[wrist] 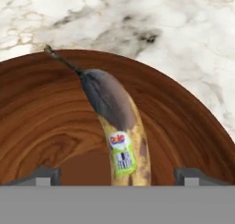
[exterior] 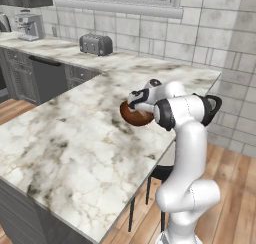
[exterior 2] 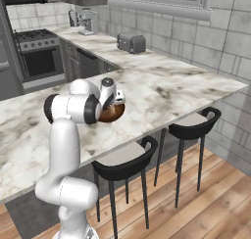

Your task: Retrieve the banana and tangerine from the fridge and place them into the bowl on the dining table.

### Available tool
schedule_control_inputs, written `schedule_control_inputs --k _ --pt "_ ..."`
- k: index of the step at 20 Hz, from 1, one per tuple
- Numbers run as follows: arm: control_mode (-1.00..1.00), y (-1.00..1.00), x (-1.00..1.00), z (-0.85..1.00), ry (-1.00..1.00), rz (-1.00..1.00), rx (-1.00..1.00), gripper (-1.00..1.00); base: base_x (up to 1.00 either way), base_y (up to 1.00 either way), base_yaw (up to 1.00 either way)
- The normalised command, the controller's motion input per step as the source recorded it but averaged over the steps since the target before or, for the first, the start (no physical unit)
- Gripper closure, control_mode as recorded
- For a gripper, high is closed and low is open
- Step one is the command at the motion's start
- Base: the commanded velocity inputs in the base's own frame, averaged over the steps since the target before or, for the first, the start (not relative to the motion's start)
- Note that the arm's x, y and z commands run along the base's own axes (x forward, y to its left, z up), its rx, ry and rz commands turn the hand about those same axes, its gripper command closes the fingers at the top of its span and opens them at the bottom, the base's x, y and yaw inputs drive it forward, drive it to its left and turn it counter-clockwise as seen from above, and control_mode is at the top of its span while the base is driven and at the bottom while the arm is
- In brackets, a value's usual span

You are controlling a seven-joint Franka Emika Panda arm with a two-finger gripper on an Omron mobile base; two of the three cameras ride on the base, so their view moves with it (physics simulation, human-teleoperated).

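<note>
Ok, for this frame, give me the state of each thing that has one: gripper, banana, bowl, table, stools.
gripper: open, fingertips wide apart over the bowl
banana: lying in the bowl, not gripped, stem pointing away from the hand
bowl: upright on the dining table, holding the banana
dining table: bearing the bowl
stools: two, at the table's edge, unoccupied

A long white marble dining table (exterior: 75, 138) with grey-brown veins. A reddish-brown bowl (exterior: 131, 117) rests on it directly beneath the robot's hand, near the table's edge. Bare marble stretches beyond the hand.
</note>
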Motion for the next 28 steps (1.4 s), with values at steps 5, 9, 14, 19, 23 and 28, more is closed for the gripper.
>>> schedule_control_inputs --k 5,9,14,19,23,28 --pt "-1.00 0.00 -0.86 0.45 -0.14 0.04 0.00 -1.00 0.00 0.00 0.00" --pt "-1.00 0.00 -1.00 0.55 -0.19 0.07 0.00 -1.00 0.00 0.00 0.00" --pt "-1.00 0.00 -1.00 0.53 -0.19 0.06 0.00 -1.00 0.00 0.00 0.00" --pt "-1.00 0.00 -1.00 0.63 -0.13 0.03 0.00 -1.00 0.00 0.00 0.00" --pt "-1.00 -0.02 -1.00 0.70 -0.01 0.00 0.00 -1.00 0.00 0.00 0.00" --pt "-1.00 -0.01 -0.90 0.82 0.10 0.00 0.00 -1.00 0.00 0.00 0.00"
